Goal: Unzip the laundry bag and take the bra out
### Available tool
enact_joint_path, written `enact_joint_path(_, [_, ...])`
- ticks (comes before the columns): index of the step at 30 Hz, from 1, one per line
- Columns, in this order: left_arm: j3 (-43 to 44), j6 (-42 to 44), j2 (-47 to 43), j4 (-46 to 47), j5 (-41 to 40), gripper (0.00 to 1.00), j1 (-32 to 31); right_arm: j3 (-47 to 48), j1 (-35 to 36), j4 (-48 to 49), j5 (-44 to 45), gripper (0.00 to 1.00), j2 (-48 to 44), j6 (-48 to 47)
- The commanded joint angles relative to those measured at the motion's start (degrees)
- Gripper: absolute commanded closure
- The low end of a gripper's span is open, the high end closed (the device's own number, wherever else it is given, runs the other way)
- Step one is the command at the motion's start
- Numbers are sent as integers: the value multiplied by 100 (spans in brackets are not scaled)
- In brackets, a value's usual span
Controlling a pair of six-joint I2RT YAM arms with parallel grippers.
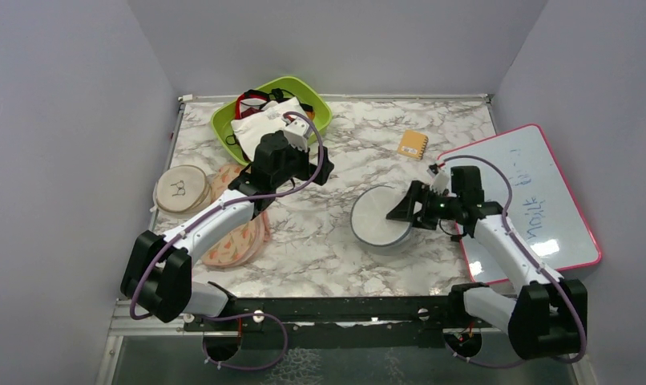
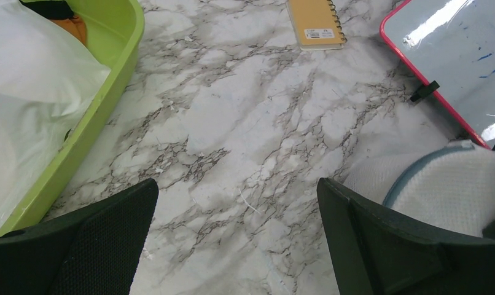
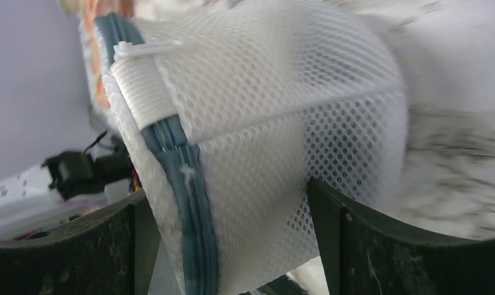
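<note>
Right claw [image 3: 223,190] is squeezing the laundry bag [image 3: 282,123] between its fingers, zip looking closed, can't tell what's inside. Left claw [image 2: 237,184] is hanging wide open gripping nothing, with a green tray [image 2: 101,110] holding a white pouch [image 2: 30,92] off to its left and the bag just past its right finger.

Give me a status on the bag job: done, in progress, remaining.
Done: nothing visible. The zip band on the laundry bag looks closed and no bra is out. In hand: the right gripper straddles the bag's rim, grip unclear; the left gripper hangs open over the table beside it. Left: unzip, then remove the bra.
</note>
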Motion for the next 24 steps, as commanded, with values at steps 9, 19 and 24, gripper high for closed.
enact_joint_path(9, [146,167,-109,-52,-120,1,-31,-471,2408,2342,-147,18,-337,2592])
enact_joint_path(19, [75,592,-282,-127,-559,1,-264,-195,2988,3066,-822,16,95,2207])
enact_joint_path(24, [28,476,-400,-173,-578,1,-365,-53,3019,3052,-1370,16,140,1664])
